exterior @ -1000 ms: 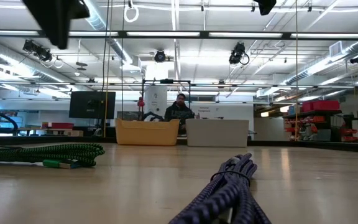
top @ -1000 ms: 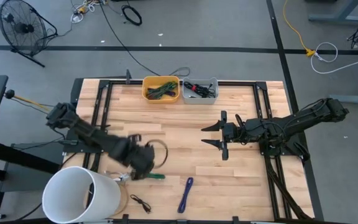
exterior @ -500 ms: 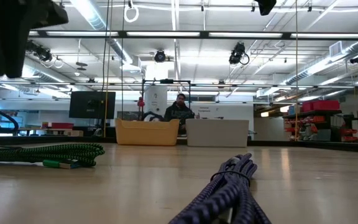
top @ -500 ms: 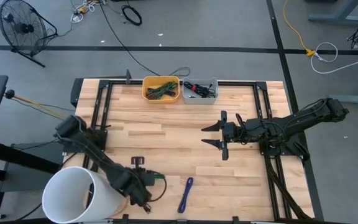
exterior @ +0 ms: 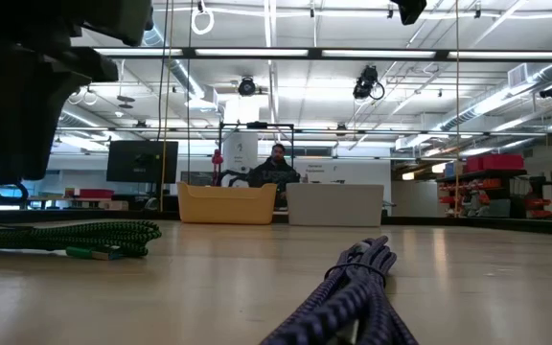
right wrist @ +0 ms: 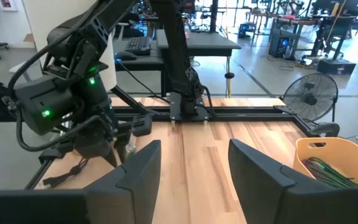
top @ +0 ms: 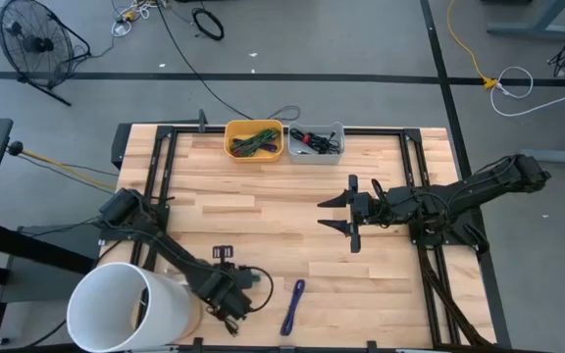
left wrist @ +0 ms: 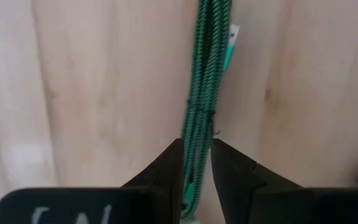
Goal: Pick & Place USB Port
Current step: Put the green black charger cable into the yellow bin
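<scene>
The left gripper (left wrist: 196,177) was low over the table's near edge, beside the white bucket (top: 126,306), its fingers (left wrist: 166,168) straddling a bundled green braided cable (left wrist: 205,93) lying on the wood (whether they actually pinched it could not be told). The right gripper (top: 333,214) hung open and empty over mid-table, well apart from the purple cable (top: 293,306) and from the yellow bin (top: 254,139) at the far edge.

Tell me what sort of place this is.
Probably a robotics lab or workshop: a light wooden butcher-block table in a black metal frame, exposed ceiling pipes with strip lights, and black workbenches behind.
</scene>
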Controlling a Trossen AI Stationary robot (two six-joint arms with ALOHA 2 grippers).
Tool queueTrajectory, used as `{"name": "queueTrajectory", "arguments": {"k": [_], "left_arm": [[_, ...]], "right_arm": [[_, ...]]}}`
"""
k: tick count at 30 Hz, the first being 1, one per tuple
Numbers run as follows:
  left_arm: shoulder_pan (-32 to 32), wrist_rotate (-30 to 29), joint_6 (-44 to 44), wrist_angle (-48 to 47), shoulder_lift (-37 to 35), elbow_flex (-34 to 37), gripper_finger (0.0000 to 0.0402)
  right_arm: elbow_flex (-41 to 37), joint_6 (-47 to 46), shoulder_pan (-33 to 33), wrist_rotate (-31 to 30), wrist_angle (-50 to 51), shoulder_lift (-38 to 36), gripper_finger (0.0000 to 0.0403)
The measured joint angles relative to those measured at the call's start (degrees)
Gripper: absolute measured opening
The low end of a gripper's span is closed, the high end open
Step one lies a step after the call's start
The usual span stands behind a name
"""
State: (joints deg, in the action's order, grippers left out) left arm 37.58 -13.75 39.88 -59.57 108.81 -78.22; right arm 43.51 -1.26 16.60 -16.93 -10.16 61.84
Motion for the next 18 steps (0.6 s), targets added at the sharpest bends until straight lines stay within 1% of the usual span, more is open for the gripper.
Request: {"name": "queueTrajectory", "arguments": {"k": [3, 10, 14, 18], "left_arm": [[-0.13, 1.86, 0.26, 1.76, 0.0, -0.02, 0.0085], [-0.11, 0.78, 0.52, 2.13, 0.0, -0.02, 0.0091], [-0.15, -1.1, 1.51, 3.19, 0.0, -0.02, 0.0119], [-0.13, -1.19, 1.57, 3.13, 0.0, -0.02, 0.0151]], "right_arm": [[0.0, -0.38, 0.0, 0.03, 0.08, 0.0, 0.019], [0.0, -0.46, 0.0, 0.03, 0.2, 0.0, 0.019], [0.0, -0.48, 0.0, 0.03, 0.2, 0.0, 0.019], [0.0, -0.49, 0.0, 0.05, 0.22, 0.0, 0.019]]}}
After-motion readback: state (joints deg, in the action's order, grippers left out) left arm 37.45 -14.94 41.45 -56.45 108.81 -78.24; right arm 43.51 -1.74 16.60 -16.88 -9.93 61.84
